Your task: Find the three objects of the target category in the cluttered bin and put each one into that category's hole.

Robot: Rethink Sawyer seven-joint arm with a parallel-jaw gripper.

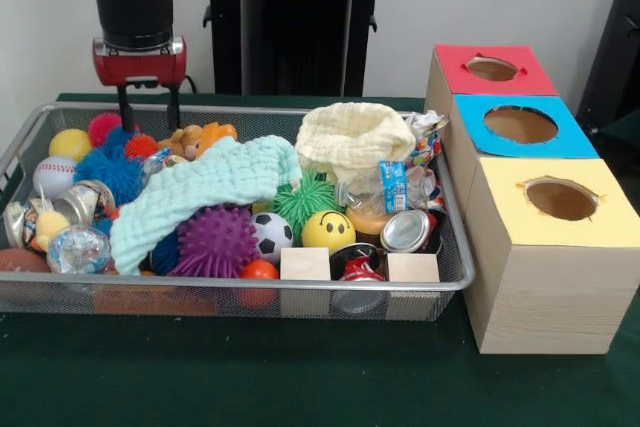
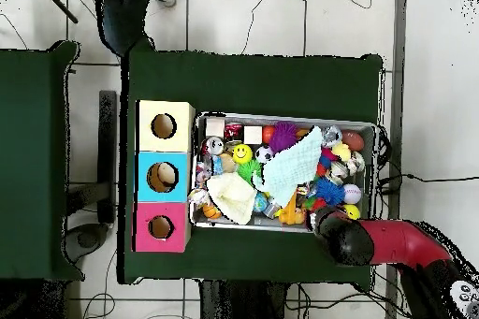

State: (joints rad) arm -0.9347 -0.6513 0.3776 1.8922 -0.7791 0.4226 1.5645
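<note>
My pincer (image 1: 146,107), fingers spread and empty, hangs over the far rim of the bin (image 1: 250,287), which sits on the table (image 1: 300,377) beside three holed boxes (image 1: 540,197). Judged best: descend between the pink spiky ball (image 1: 103,128) and its neighbours, clear of the mint cloth (image 1: 200,192).

no legible text, brand or number on any item. only sign: a smiley face printed on the yellow ball (image 1: 327,230) at lower centre of the front view. the blue label on the clear plastic bottle right of centre carries print too blurred to read.
</note>
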